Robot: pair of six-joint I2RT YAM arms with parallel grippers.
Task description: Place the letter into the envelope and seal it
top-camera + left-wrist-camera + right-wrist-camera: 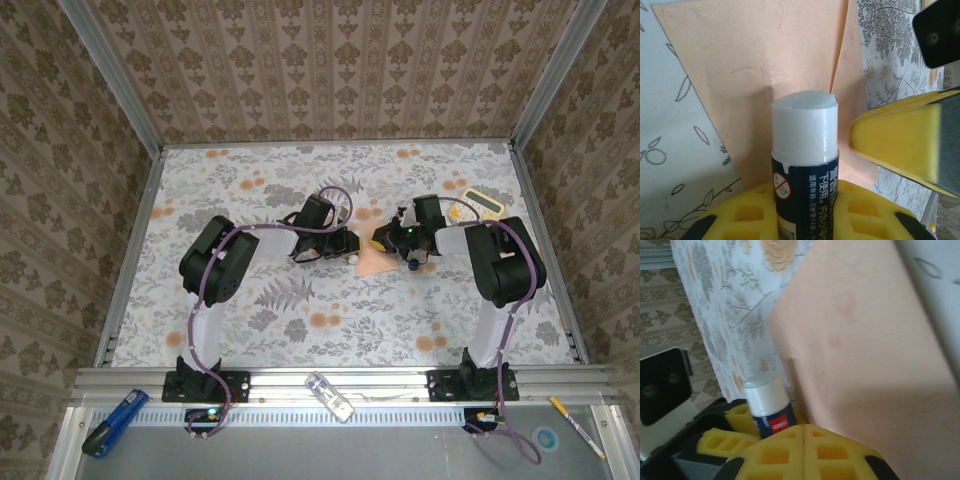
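While my left end effector (805,212) grips the glue stick (804,130) above the envelope (755,65), right end effector (805,440) closed; likely flimsy, hold edges.

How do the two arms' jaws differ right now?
The left jaws hold a glue stick; the right jaws hold nothing. The left jaws stand apart around it; the right jaws are shut together. Both are yellow and sit close by the envelope.

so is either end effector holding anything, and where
The left end effector grips the glue stick by its dark blue barrel, white end out. The right end effector is shut on nothing.
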